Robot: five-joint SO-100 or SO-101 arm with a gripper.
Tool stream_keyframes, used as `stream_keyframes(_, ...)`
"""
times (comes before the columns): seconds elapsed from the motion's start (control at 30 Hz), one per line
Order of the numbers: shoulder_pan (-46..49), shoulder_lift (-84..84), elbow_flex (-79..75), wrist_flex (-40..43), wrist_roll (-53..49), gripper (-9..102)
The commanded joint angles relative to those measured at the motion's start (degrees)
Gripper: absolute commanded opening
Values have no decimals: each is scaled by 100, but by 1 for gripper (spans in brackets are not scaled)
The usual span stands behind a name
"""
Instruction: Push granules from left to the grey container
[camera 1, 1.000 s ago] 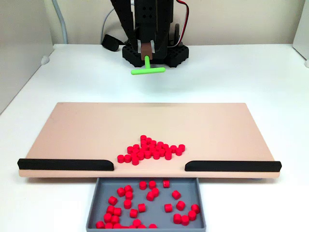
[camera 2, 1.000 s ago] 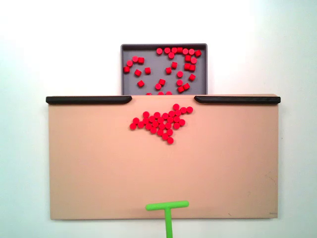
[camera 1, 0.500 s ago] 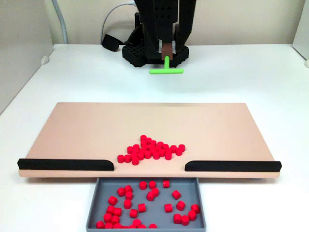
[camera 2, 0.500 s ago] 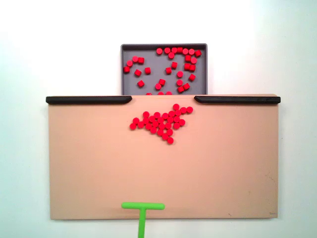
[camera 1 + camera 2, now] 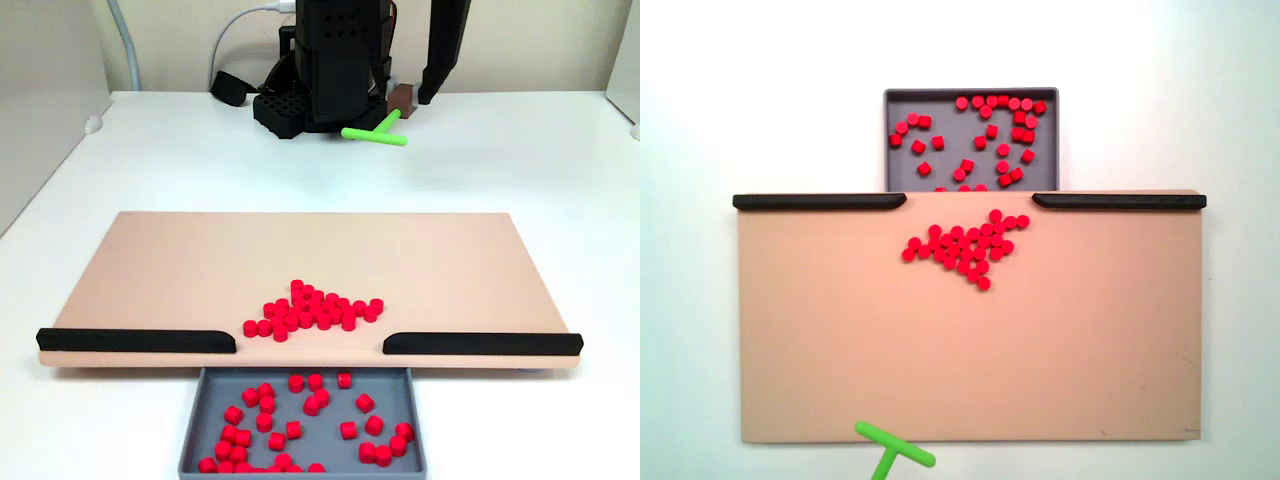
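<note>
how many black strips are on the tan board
2. One black strip lies along the board's tray-side edge at the left in a fixed view, the other black strip at the right, a gap between them above the grey container.

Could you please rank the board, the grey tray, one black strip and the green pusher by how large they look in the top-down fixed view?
1. The board, by far the largest.
2. The grey tray, partly tucked under the board's edge.
3. A black strip, long but thin.
4. The green pusher, partly cut off by the frame's edge.
</note>
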Motion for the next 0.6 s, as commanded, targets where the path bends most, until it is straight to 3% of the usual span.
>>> stream_keyframes(0.0,-88,-316,-185,-18,976,0)
stream_keyframes(0.27,-211,-1380,-1345,-237,2619,0)
stream_keyframes(0.57,-343,-2707,-2909,-237,3753,0)
